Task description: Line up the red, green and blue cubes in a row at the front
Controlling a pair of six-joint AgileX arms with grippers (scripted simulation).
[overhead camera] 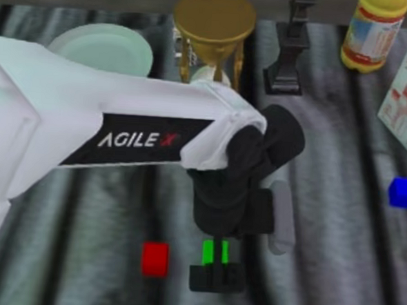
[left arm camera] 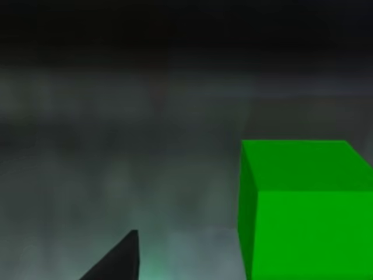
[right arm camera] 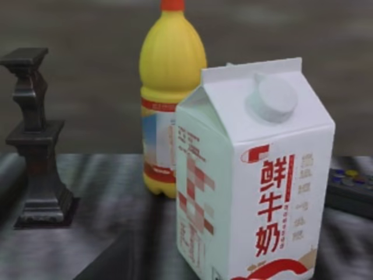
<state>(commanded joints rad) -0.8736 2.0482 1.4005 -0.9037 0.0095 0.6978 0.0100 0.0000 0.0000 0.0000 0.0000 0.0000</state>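
Left gripper [overhead camera: 216,264], lower centre of the top view: fingers open over the green cube [overhead camera: 216,251], just right of the red cube [overhead camera: 155,258]. The blue cube [overhead camera: 403,192] sits well apart at mid-right (right arm out of sight, fingers not visible). Count: three cubes, one per colour.

The left gripper [overhead camera: 216,264] stands over the green cube [overhead camera: 216,251]; red cube [overhead camera: 155,258] just beside; blue cube [overhead camera: 403,192] well apart.
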